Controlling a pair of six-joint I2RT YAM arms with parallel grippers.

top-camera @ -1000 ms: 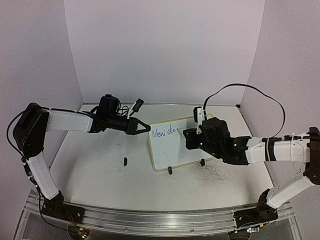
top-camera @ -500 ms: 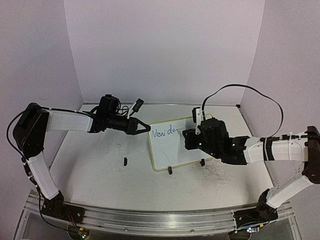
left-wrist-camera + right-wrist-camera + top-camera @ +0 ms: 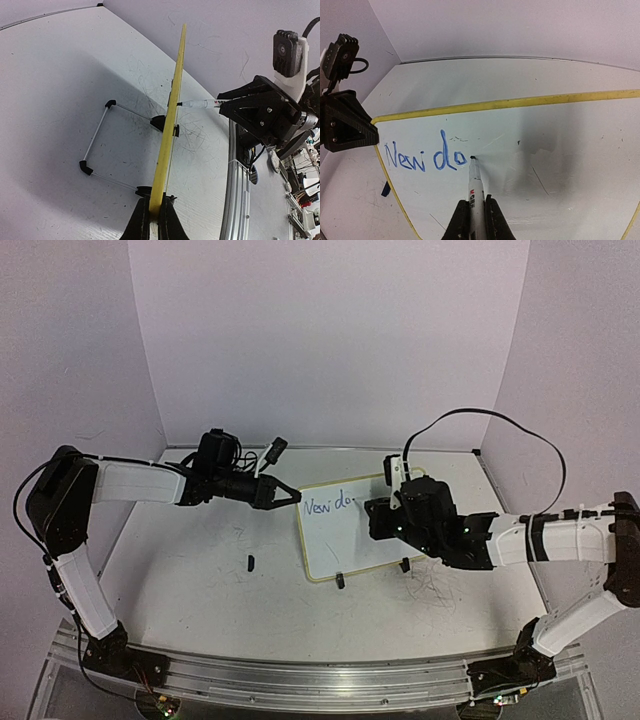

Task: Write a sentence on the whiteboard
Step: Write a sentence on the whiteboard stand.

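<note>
The whiteboard stands tilted on the table, with a cream-yellow frame. The sentence reads "New do" in blue; in the right wrist view it is clear. My left gripper is shut on the whiteboard's left edge, and the left wrist view shows the jaws clamping the edge-on frame. My right gripper is shut on a white marker, whose tip touches the board just right of the "o". The right gripper hovers over the board's middle.
A small black marker cap lies on the table left of the board. The board's black feet rest near its front edge, and its wire stand shows behind. Grey scribbles mark the table. Walls enclose the back and sides.
My right gripper has barely moved with the marker; its tip now rests just after the "o". The left arm and board have not moved.
</note>
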